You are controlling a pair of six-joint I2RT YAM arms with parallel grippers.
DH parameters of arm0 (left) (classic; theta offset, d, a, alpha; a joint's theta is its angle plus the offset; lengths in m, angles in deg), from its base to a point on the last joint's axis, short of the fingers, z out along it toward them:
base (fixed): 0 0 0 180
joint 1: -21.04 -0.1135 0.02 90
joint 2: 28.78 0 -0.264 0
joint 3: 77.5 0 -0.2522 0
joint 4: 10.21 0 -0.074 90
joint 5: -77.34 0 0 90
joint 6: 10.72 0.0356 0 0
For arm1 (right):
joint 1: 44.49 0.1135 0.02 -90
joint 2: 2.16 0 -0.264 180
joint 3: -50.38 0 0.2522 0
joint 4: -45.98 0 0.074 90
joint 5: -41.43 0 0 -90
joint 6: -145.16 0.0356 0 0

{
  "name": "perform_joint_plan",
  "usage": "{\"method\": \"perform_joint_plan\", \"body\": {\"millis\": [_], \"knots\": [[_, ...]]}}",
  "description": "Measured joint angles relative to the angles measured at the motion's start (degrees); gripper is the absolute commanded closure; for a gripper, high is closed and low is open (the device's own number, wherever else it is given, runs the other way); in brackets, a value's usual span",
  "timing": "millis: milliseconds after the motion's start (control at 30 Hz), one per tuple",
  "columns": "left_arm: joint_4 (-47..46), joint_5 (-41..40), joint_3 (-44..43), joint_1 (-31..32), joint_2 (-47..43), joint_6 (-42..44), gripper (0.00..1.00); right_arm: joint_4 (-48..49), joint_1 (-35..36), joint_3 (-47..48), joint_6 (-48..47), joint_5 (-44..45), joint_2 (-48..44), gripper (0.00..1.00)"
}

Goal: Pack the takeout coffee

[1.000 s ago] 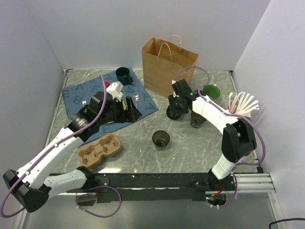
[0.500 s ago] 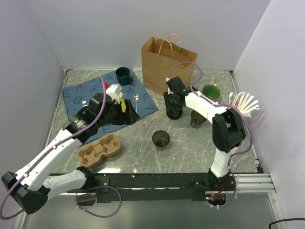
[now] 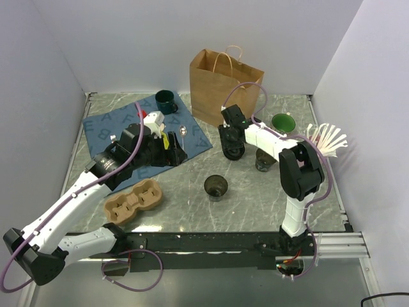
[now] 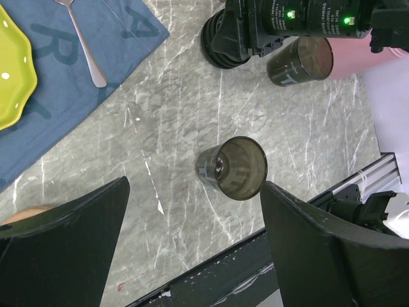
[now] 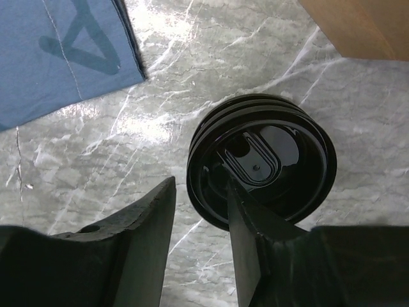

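black takeout coffee (image 5: 263,163) lid, blue lettered cloth (image 5: 57,57).

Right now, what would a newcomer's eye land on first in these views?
The brown paper bag, standing upright at the far middle, draws the eye first. Just in front of it, the right gripper hangs open over the takeout coffee, one of its fingers crossing the edge of the round black lid. A blue cloth lies at the far left.
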State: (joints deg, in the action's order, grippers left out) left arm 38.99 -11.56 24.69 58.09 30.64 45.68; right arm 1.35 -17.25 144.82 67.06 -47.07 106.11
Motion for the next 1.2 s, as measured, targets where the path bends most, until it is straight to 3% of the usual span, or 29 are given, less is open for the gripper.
{"method": "perform_joint_plan", "body": {"millis": [133, 467, 700, 933, 1200], "knots": [[0.04, -0.02, -0.15, 0.00, 0.52, 0.02, 0.10, 0.24, 0.02, 0.00, 0.00, 0.31, 0.11, 0.62], [0.02, -0.33, -0.72, 0.00, 0.68, 0.07, 0.10, 0.24, 0.35, 0.00, 0.09, 0.48, 0.94, 0.64], [0.02, -1.49, -0.72, 0.00, 0.66, 0.07, 0.10, 0.37, 0.55, 0.00, 0.26, 0.90, 0.96, 0.86], [0.02, -1.77, -0.72, 0.00, 0.61, 0.04, 0.10, -1.16, 0.66, 0.00, 0.13, 1.09, -0.13, 0.85], [-0.44, -2.05, -0.70, 0.00, 0.61, 0.59, 0.12, -3.30, 0.74, -0.50, -0.33, 0.46, -7.52, 0.85]]}}
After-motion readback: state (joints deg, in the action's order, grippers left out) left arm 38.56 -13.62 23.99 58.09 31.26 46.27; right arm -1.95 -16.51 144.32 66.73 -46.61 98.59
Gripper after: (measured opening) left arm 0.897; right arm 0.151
